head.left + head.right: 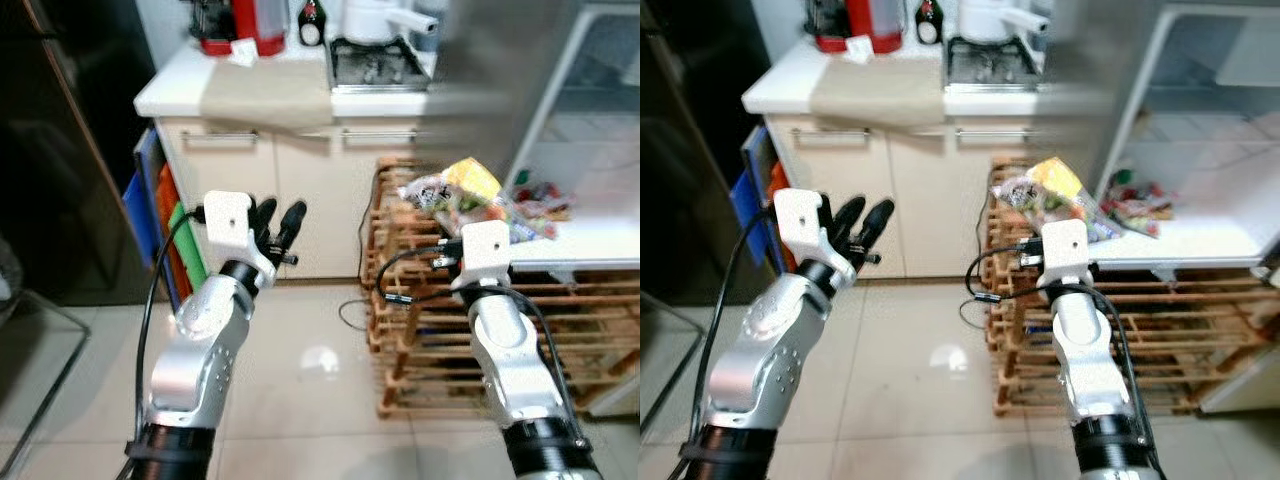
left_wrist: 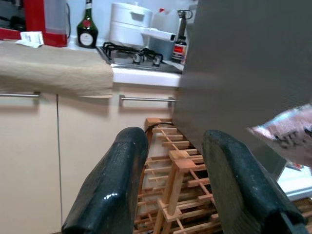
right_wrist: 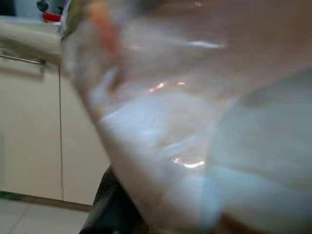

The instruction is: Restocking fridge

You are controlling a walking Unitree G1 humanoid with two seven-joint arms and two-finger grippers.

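The right claw (image 1: 462,232) pinches a clear bag of food (image 1: 462,197), held up at the edge of the white fridge shelf (image 1: 600,240); the left claw (image 1: 278,225) hangs spread near the bench (image 1: 180,85)

I stand in a home kitchen. Ahead of me a white table (image 1: 190,85) tops cream cabinets (image 1: 300,200) with metal bar handles. On it sit a gas hob (image 1: 375,62), a white pot (image 2: 129,24), a dark bottle (image 2: 87,29) and a red appliance (image 1: 245,25). An open fridge (image 1: 1200,130) stands on a wooden rack (image 1: 420,330) on the tiled floor (image 1: 300,400).
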